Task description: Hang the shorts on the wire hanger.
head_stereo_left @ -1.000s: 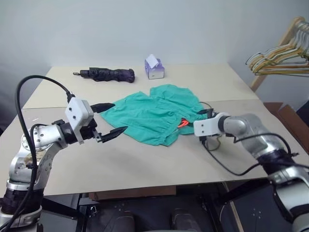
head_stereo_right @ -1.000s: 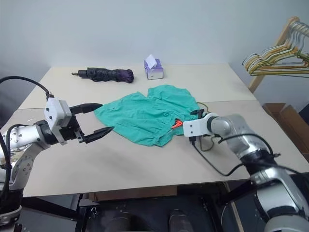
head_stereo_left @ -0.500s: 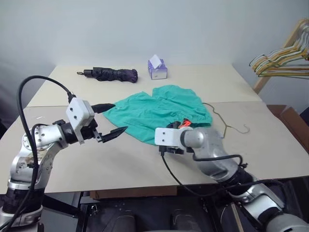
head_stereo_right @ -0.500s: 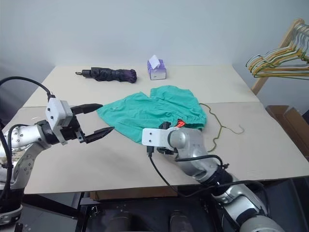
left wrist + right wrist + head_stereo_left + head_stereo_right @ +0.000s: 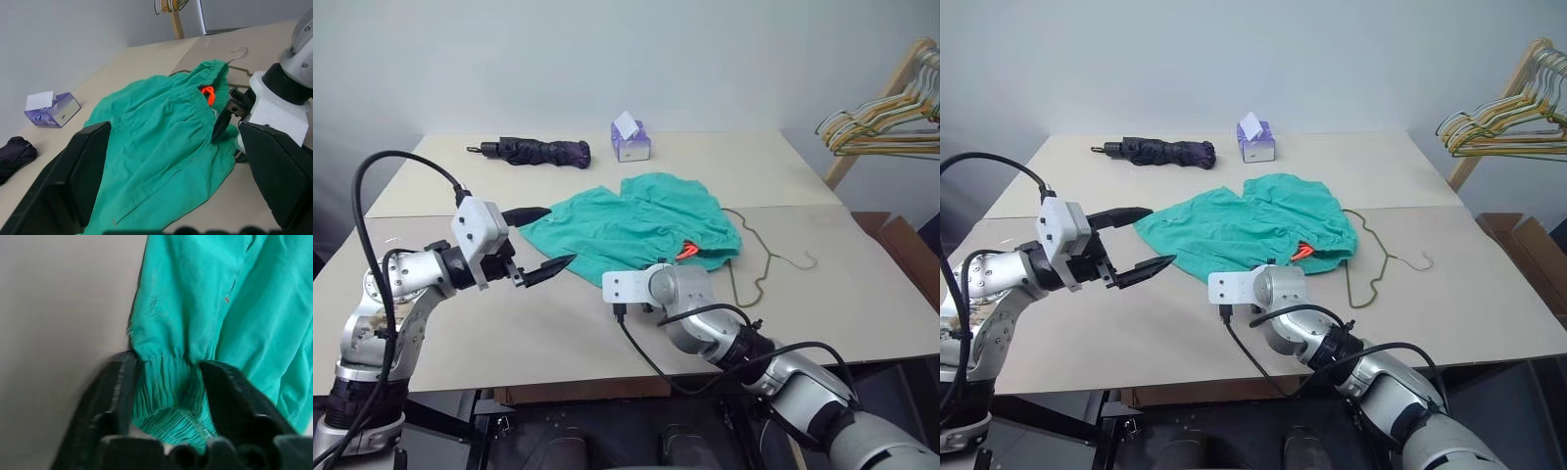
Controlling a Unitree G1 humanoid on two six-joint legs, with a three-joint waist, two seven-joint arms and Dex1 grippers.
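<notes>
Now the right gripper (image 5: 166, 382) is open around the gathered waistband of the shorts (image 5: 626, 227), which lie flat on the bench (image 5: 509, 333). Just beside the shorts lies the wire hanger (image 5: 766, 257), while the left gripper (image 5: 540, 241) hovers with fingers spread, near their other edge.

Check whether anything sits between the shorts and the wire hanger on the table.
Nothing visible does. The shorts lie on the table with the wire hanger right beside their waistband end, bare tabletop around it. The right gripper has its jaws around the gathered waistband.
</notes>
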